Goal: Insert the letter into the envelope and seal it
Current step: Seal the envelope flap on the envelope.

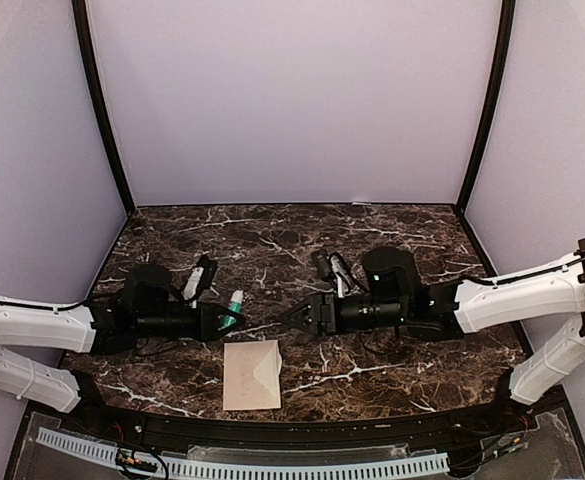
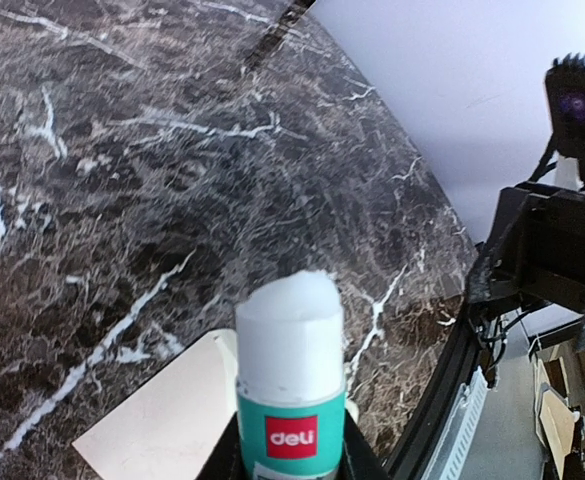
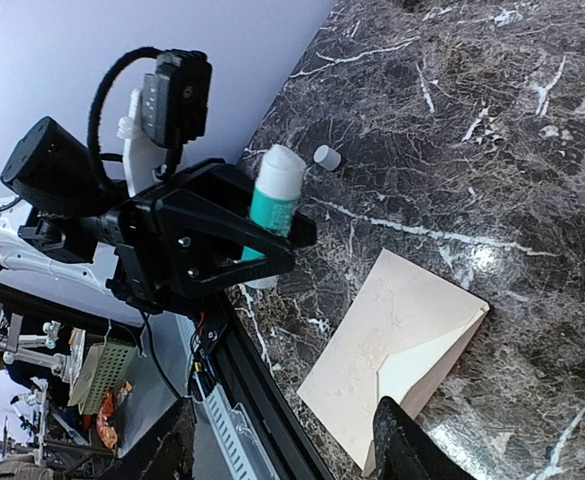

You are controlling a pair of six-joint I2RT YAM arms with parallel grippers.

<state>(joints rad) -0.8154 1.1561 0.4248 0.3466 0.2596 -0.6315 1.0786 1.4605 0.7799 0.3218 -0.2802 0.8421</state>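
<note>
The cream envelope [image 1: 252, 375] lies flat near the table's front edge, its triangular flap folded over the body; it also shows in the left wrist view [image 2: 162, 420] and the right wrist view [image 3: 392, 340]. No separate letter sheet is visible. My left gripper [image 1: 227, 318] is shut on an uncapped teal glue stick [image 2: 290, 380], held just above and behind the envelope's left corner. The glue stick also shows in the right wrist view [image 3: 275, 190]. My right gripper [image 1: 297, 315] is open and empty, hovering behind the envelope's right side [image 3: 287, 460].
A small white cap [image 3: 326, 157] lies on the dark marble table [image 1: 372, 240] behind the left gripper. A black rail [image 1: 292, 430] runs along the front edge, close to the envelope. Grey walls enclose the back and sides.
</note>
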